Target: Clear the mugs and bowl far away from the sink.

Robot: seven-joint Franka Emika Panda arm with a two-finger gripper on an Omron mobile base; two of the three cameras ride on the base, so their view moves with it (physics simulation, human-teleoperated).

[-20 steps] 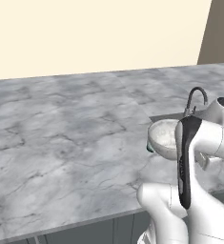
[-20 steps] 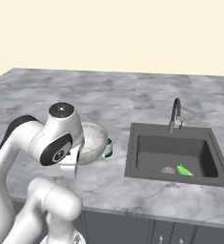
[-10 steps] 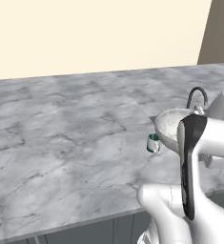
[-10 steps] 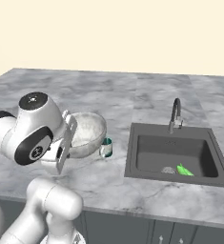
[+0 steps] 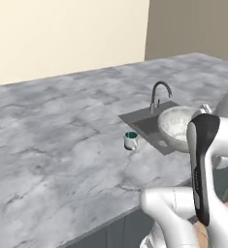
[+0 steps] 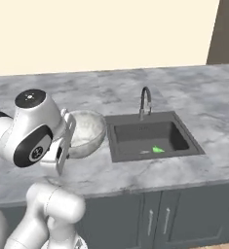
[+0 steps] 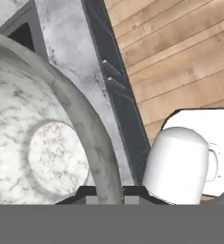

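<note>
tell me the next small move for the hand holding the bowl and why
Probably keep the bowl lifted and turn right, away from this counter, before lowering it. The hand looks shut on the bowl's rim, and the bowl hangs lifted right beside the basin, while the base views have already swung to the right.

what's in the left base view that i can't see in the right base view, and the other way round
Left base view: a small pale mug with a teal inside stands on the counter, left of the sink.

Right base view: a small green thing lies in the sink basin, and grey cabinet doors run below the counter.

Both: the marbled bowl beside the sink, the curved faucet, the grey marble counter and the white arm.
</note>
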